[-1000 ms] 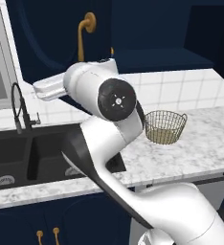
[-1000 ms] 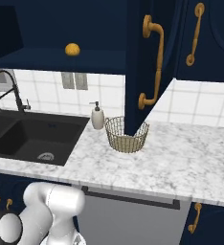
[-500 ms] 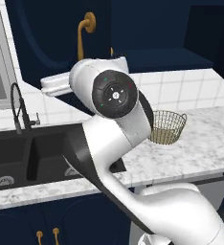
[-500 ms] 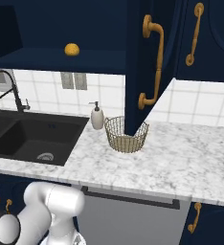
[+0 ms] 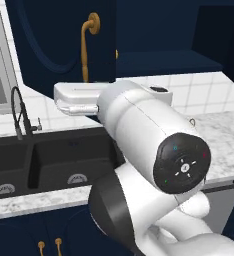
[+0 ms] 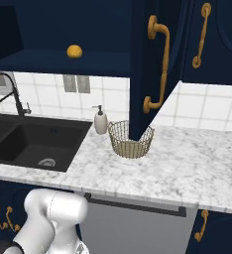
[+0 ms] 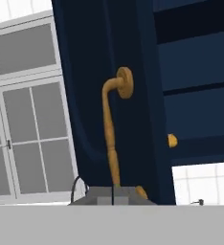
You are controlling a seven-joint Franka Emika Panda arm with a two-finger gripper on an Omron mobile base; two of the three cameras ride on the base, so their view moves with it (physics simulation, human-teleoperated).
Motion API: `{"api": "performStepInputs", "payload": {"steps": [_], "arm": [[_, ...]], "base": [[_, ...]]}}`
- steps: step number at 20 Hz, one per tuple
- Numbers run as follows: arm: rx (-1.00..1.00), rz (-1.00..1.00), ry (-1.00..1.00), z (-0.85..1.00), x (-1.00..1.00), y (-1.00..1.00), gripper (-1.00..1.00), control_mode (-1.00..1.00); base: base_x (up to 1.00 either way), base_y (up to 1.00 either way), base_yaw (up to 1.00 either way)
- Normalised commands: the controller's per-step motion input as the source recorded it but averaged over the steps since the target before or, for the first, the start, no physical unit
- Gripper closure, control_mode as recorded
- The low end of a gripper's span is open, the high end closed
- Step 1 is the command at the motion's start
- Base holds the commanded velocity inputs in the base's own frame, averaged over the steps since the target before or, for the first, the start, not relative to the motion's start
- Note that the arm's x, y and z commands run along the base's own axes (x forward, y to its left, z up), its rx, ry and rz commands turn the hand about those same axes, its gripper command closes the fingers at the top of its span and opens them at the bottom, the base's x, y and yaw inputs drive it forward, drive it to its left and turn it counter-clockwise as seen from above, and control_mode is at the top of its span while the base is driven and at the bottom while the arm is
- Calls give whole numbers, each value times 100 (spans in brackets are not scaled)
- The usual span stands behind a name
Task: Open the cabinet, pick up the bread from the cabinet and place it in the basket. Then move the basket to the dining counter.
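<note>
**A:** Kitchen, mid-task: the hand (image 7: 113,195) sits at the bottom centre of the hand view, its two tips pressed together at the foot of the brass handle (image 7: 112,139). Does it have hold of it?

**B:** The tips are fully together, with the handle's lower end rising just above them. Whether the handle is actually pinched, I cannot tell; the bottom of that view cuts it off.

**A:** And the cabinet (image 6: 143,54)?

**B:** Its doors stand swung out. In the right base view one door edge hangs at centre, above the basket (image 6: 131,139) on the marbled surface (image 6: 197,168).

**A:** Where is the bread (image 6: 74,51)?

**B:** On the open cabinet shelf, upper left of the right base view, well apart from the basket. In the hand view an orange lump peeks past the door edge at centre right, probably the same bread.

**A:** How will it handle?

**B:** Likely light and soft, small and rounded, so it could roll or squash. A gentle pinch across its middle seems best. The wire basket looks light and stiff; its rim is the natural hold.
</note>
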Motion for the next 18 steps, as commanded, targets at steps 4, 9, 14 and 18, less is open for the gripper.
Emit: {"api": "performStepInputs", "payload": {"steps": [4,9,14,18], "arm": [[1,10,3,0,-33,-100,100,-100],[0,13,0,-18,-26,-100,100,-100],[-6,7,15,-4,10,-94,100,-100],[-8,0,13,0,45,-98,100,-100]], "base": [[0,0,0],[0,0,0],[0,0,0],[0,0,0]]}}
